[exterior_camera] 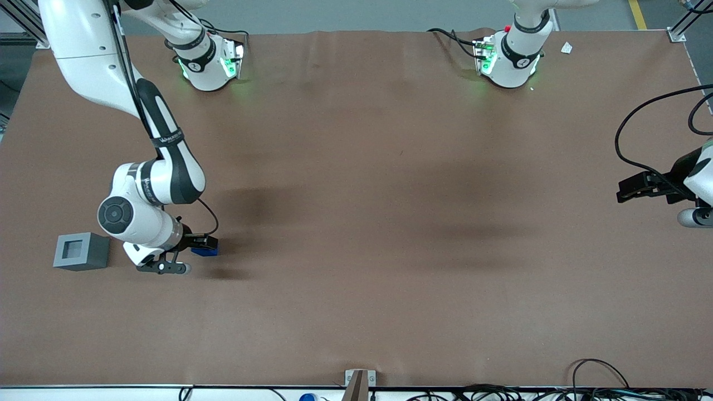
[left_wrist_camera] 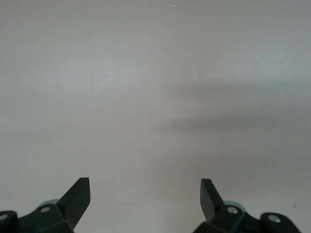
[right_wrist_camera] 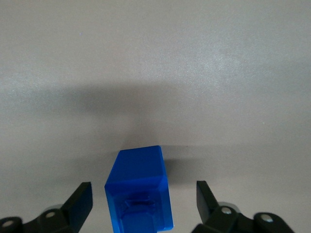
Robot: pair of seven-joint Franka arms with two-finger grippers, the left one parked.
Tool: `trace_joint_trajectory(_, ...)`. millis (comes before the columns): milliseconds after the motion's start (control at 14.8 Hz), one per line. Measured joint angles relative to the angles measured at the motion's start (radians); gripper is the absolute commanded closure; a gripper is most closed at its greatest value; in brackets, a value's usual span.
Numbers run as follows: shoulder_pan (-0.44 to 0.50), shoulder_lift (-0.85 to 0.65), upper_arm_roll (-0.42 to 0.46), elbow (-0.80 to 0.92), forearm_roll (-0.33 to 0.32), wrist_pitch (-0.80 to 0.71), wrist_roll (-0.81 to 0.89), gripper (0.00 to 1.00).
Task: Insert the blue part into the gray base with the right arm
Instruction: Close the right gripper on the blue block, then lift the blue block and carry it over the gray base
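the blue part [right_wrist_camera: 140, 191] lies on the desk [exterior_camera: 390, 223] between the spread fingers of the end effector [right_wrist_camera: 145, 201], near the gray base [exterior_camera: 82, 251], and looks light, rigid and smooth, best pinched across its flat side faces.
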Motion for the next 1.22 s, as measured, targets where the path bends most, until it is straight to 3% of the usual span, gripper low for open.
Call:
trace_joint_trajectory(675, 0.0, 0.0, 0.0, 0.001, 0.027, 0.0, 0.005, 0.65)
trace_joint_trajectory(1215, -0.02, -0.008, -0.016, 0.088, 0.026, -0.084, -0.033, 0.76)
